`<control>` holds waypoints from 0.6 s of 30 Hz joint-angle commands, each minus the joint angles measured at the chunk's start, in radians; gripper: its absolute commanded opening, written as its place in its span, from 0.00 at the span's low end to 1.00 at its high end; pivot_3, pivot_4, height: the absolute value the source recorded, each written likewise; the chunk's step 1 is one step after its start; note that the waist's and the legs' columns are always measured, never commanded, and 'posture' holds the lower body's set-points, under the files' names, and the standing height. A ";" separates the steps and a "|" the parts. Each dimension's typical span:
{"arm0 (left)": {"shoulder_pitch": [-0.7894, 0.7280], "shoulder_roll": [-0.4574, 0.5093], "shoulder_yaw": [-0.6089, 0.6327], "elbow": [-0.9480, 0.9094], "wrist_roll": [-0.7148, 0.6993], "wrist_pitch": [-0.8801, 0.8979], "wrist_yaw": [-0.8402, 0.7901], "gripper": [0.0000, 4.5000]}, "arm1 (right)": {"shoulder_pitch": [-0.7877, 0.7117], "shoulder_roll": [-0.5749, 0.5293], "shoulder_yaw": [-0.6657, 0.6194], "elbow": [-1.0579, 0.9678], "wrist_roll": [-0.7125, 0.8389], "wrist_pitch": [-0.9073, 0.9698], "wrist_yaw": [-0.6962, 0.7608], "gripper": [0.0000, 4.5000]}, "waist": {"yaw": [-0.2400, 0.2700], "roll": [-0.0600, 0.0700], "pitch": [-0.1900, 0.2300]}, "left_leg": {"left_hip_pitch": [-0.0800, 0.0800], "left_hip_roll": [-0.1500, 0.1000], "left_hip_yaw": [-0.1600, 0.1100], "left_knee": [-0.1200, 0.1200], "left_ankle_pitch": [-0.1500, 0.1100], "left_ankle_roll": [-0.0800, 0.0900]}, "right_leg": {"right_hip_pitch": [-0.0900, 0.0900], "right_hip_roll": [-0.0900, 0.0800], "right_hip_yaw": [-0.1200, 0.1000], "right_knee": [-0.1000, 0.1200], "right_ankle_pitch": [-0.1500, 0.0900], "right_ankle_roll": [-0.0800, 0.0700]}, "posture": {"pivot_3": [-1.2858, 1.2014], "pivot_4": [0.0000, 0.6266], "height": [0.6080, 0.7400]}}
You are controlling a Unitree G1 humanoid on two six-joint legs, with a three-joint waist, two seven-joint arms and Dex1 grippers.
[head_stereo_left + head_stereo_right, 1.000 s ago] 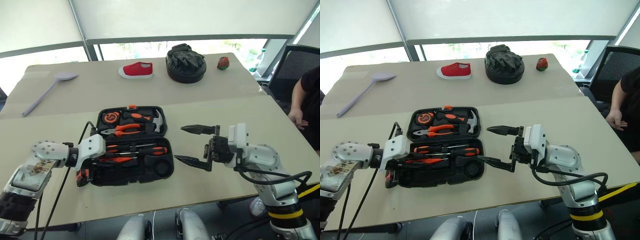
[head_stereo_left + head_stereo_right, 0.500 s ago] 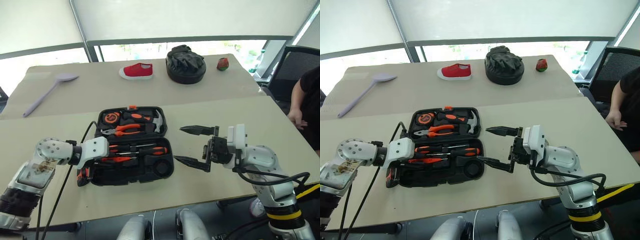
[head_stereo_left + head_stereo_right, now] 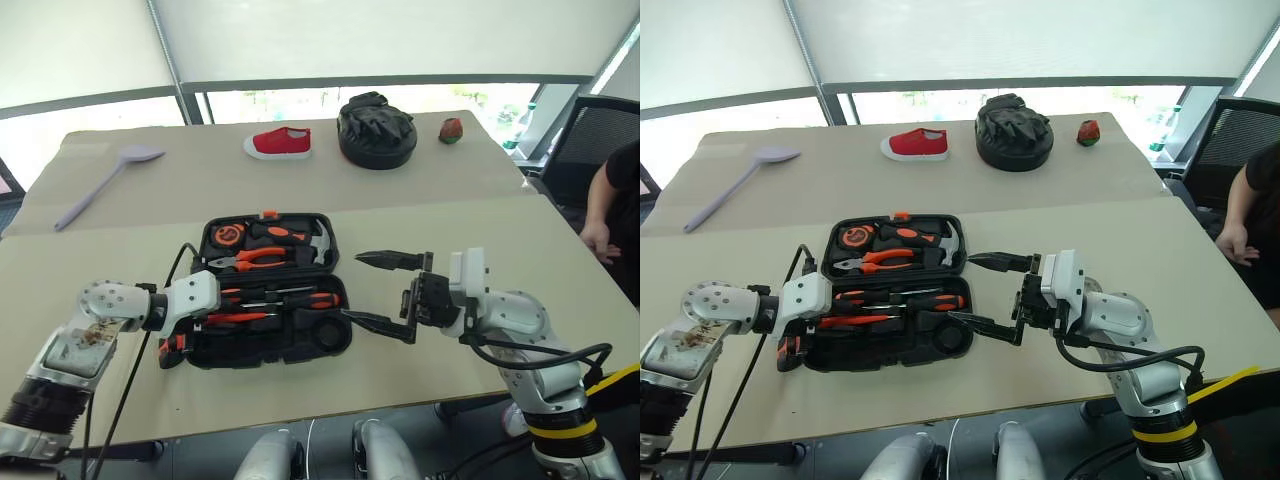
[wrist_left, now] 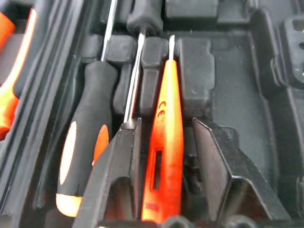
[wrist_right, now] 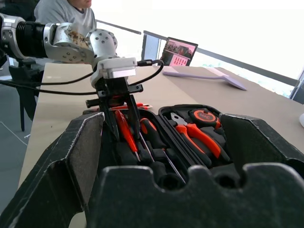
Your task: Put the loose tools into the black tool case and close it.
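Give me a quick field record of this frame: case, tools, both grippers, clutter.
case: black tool case lies open on the table, both halves flat
far half: tape measure, pliers, hammer in slots
near half: two black-and-orange screwdrivers lying in the half
slim red-orange screwdriver: in near half, between the left gripper's fingers, gaps on both sides
left gripper: over near half, slightly open, straddling the slim screwdriver
right gripper: open, beside the case's right edge, holding nothing
clutter: lilac spoon, red shoe, black bag-like bundle
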 commanded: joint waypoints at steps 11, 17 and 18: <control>0.059 -0.063 0.204 0.021 -0.186 0.034 0.046 0.12 | -0.019 0.013 0.008 -0.011 0.014 -0.002 0.007 1.00 | -0.004 0.001 0.000 | -0.002 0.000 0.000 0.003 -0.001 0.000 | 0.000 0.000 0.000 0.000 0.000 0.001 | 0.52 0.24 1.00; 0.023 -0.097 0.125 0.045 -0.098 0.018 0.089 0.01 | -0.031 0.014 0.006 -0.002 0.014 -0.003 0.010 1.00 | -0.002 0.001 0.000 | -0.001 0.000 0.000 0.004 -0.001 0.001 | 0.001 0.000 0.000 0.000 0.001 0.001 | 0.52 0.24 1.00; 0.024 -0.089 0.107 0.056 -0.070 -0.001 0.081 0.01 | -0.032 0.013 0.005 -0.002 0.015 -0.003 0.010 1.00 | -0.002 0.001 0.000 | -0.001 0.000 0.000 0.004 -0.001 0.001 | 0.001 0.000 0.000 0.000 0.001 0.001 | 0.52 0.24 1.00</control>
